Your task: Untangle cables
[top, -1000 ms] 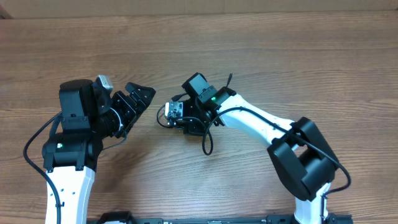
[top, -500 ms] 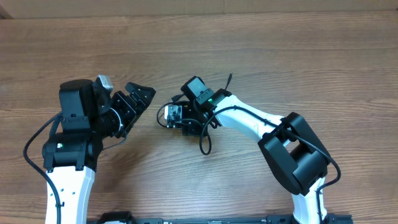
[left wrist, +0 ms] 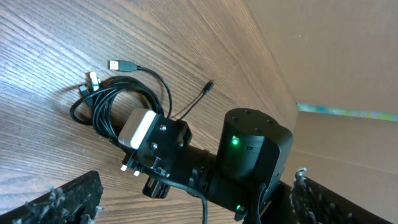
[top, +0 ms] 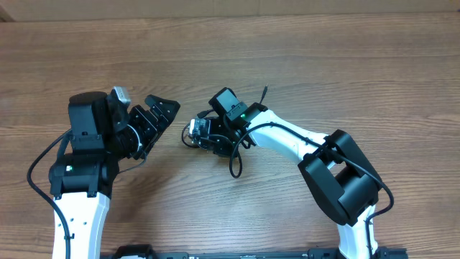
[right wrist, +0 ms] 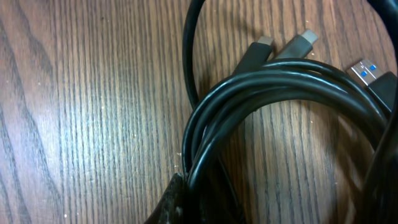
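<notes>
Overhead, the right gripper (top: 195, 134) sits clenched low at mid-table while the left gripper (top: 159, 124) hangs spread wide nearby (probably ready to take a strand); left wrist shows the cables (left wrist: 99, 115) coiled beneath the right one, right wrist their pinched bend.

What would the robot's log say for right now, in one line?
right fingers: shut on cable bundle | left fingers: open, empty, apart from bundle | bundle: coiled, on wooden table

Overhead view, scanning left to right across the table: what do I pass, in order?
left arm → left claw → cables → right arm
</notes>
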Robot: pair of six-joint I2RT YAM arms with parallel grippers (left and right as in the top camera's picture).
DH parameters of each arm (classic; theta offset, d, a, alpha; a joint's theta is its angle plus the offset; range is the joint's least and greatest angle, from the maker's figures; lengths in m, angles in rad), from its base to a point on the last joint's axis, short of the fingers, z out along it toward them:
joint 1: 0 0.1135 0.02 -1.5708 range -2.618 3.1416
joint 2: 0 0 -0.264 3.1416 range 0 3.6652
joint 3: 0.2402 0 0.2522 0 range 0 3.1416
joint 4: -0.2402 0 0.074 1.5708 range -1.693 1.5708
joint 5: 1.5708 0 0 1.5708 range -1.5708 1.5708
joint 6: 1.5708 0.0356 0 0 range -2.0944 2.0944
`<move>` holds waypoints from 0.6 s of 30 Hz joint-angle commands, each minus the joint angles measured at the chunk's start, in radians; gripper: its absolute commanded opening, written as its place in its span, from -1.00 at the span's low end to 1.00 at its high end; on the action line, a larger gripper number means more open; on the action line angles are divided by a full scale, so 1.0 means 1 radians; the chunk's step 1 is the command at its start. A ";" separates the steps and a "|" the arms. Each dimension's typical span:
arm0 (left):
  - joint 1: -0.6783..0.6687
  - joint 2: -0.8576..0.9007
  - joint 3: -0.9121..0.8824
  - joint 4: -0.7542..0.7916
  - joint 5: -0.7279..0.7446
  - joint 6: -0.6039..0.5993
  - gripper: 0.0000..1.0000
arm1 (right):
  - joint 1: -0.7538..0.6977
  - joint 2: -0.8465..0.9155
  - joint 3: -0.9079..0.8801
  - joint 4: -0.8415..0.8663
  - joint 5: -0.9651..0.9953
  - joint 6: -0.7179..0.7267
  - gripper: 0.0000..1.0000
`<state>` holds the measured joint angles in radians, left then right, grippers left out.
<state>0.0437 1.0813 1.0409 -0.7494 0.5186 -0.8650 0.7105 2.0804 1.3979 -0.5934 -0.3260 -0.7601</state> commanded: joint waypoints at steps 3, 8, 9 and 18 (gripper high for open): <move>0.034 -0.002 0.017 0.005 0.002 0.023 0.96 | 0.001 -0.117 0.008 -0.002 -0.013 0.059 -0.93; 0.050 -0.002 0.017 -0.006 0.006 0.089 0.96 | 0.001 -0.261 0.008 -0.002 -0.014 0.138 -0.93; 0.050 -0.002 0.017 -0.009 0.006 0.115 0.96 | 0.001 -0.307 0.008 -0.002 -0.020 0.152 -0.93; 0.050 -0.002 0.017 -0.010 0.120 0.247 1.00 | 0.002 -0.494 0.008 -0.002 -0.020 0.320 -0.93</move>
<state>0.0875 1.0813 1.0409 -0.7589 0.5610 -0.7086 0.7105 1.6413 1.3979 -0.6022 -0.3367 -0.5327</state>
